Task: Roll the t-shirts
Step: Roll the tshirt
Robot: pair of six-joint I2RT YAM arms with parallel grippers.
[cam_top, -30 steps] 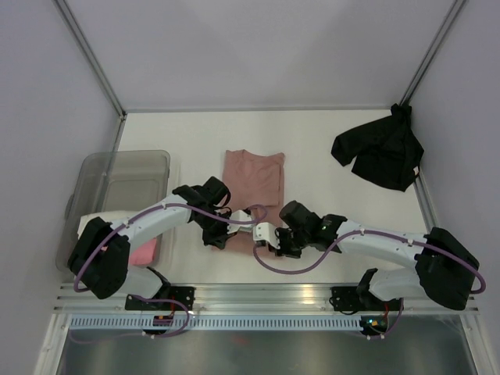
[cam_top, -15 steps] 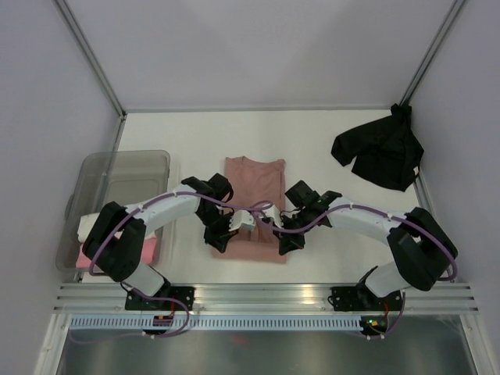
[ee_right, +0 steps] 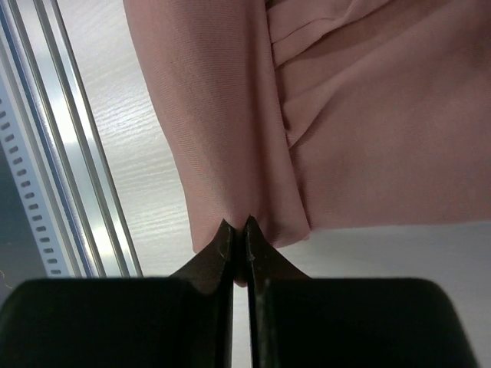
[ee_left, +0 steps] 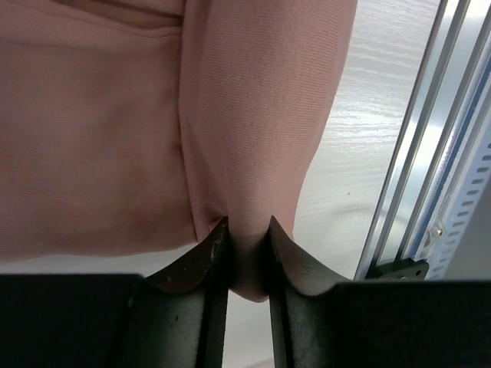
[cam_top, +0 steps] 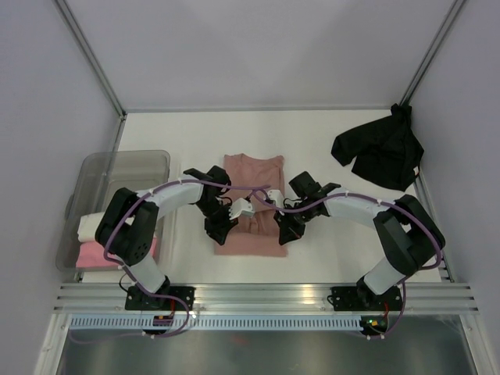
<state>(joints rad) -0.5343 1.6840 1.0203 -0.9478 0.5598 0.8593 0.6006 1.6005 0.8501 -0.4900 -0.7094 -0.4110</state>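
Note:
The salmon-pink t-shirt (cam_top: 251,176) lies folded into a long strip in the middle of the table, neck end far. My left gripper (cam_top: 221,226) is shut on its left edge and my right gripper (cam_top: 283,230) is shut on its right edge, both near the bottom end. In the left wrist view the cloth (ee_left: 253,115) is pinched between the fingers (ee_left: 201,261). In the right wrist view the cloth (ee_right: 222,115) is pinched between the closed fingers (ee_right: 219,253). The black t-shirt (cam_top: 380,153) lies crumpled at the far right.
A translucent grey bin (cam_top: 117,187) stands at the left, holding a cream roll (cam_top: 87,226) and a bright pink roll (cam_top: 94,254). The aluminium rail (cam_top: 266,295) runs along the near table edge. White walls and metal posts close in the table.
Both grippers have moved away from the near edge, carrying the shirt's bottom end with them. The shirt's near end now lies further in on the table.

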